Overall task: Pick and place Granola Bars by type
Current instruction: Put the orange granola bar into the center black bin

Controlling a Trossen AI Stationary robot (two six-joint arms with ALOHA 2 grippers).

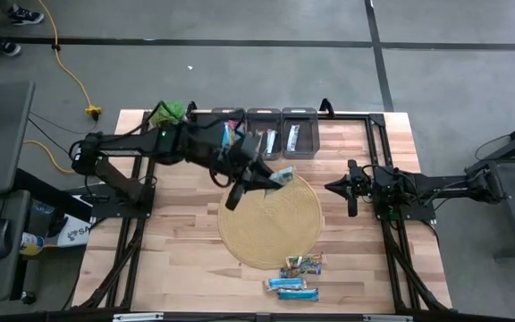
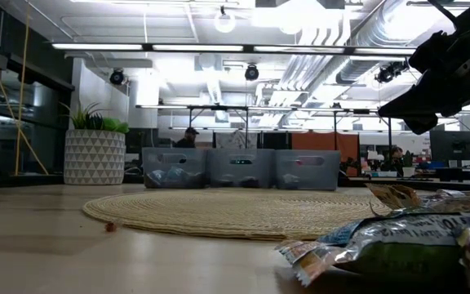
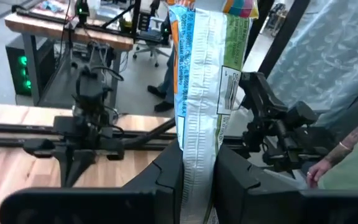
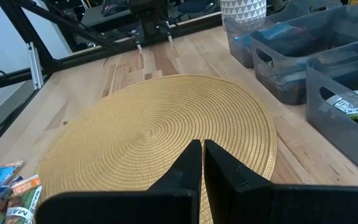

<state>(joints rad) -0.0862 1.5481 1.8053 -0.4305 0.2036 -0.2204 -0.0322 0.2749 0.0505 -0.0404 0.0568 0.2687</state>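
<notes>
Now bar (image 3: 197,106) btwn left end effector (image 3: 197,180) fingers

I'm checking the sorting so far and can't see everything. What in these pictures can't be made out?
- Bin contents: too small in the high view; blurred behind frosted walls in the low view.
- Held bar in the left tool: its top is cut off by the left wrist view's edge.
- Loose bars: the low view blurs them.
</notes>
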